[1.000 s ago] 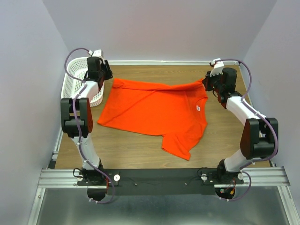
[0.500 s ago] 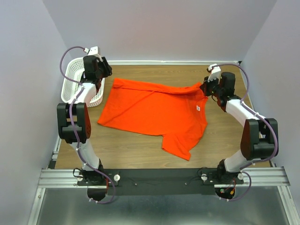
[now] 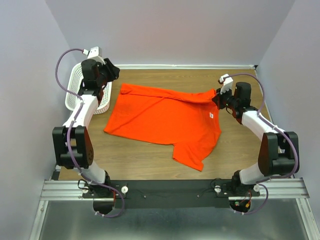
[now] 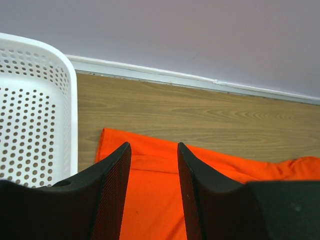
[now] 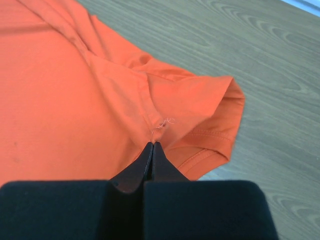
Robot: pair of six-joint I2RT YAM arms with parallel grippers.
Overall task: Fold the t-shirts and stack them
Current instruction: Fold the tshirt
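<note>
Lavender walls enclose a wooden tabletop point(image 3: 150, 157) where a bright orange-red soft fabric t-shirt point(image 3: 165, 120) lies spread. Its long axis runs left-right, hem toward the white perforated plastic basket point(image 3: 75, 90). The right claw point(image 5: 152, 145) is clamped on its far sleeve. The left claw point(image 4: 154, 150) hangs parted above the hem corner.

Bright orange-red t-shirt point(image 3: 165, 117), plain all over, and there's a tiny white tag point(image 3: 211, 115) just inward of the right end effector point(image 5: 151, 146), whose fingers are matte black. The left end effector point(image 4: 153, 147) is black too, with fine mesh-patterned pads point(image 4: 112, 200). Just to its left is a white basket point(image 4: 30, 120) dotted with round holes. Beneath it the worktop point(image 4: 200, 115) shows light brown wood grain, and beyond it stands a pale lilac wall point(image 4: 200, 35).
</note>
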